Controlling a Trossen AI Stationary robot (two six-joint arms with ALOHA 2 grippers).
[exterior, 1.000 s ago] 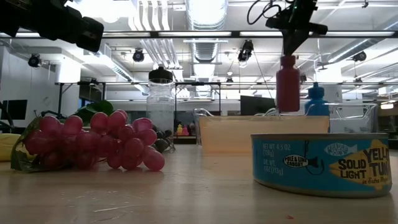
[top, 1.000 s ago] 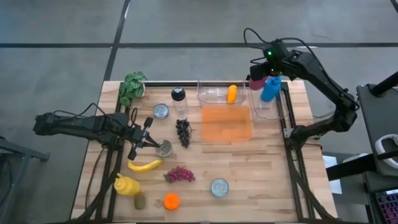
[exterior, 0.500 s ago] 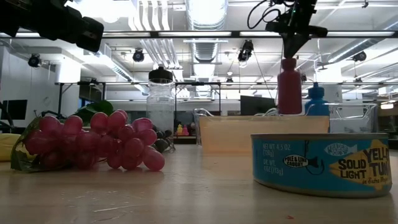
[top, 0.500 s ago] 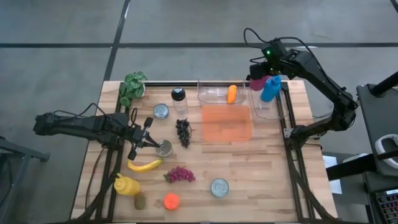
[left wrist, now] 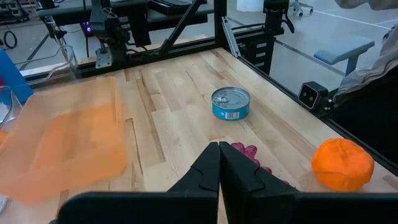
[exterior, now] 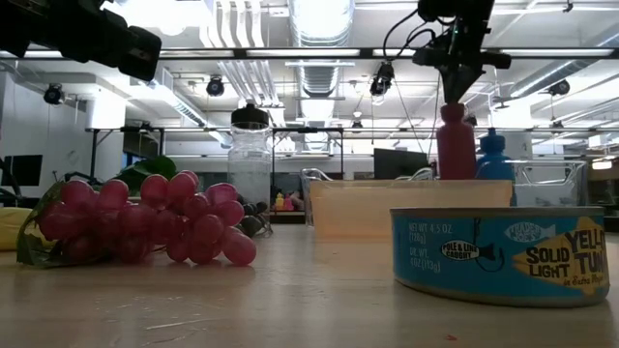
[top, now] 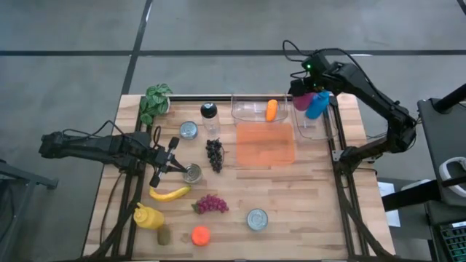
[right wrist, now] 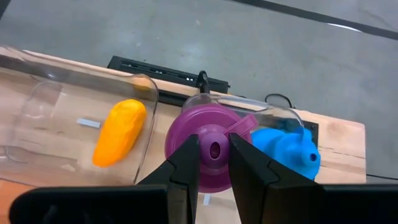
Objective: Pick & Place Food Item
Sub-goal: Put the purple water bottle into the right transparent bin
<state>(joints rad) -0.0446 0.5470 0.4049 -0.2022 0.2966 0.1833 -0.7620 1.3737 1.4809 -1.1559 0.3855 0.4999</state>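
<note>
From above, we see our right gripper over the clear bin at the table's far right, pinching the cap of the purple bottle beside the blue bottle. At table level the purple bottle hangs upright from that gripper. Our left wrist view shows the left gripper closed on nothing, above the table.

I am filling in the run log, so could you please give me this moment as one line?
right gripper: shut on purple bottle, over clear bin beside blue bottle | left gripper: shut, empty, waiting by small can
</note>
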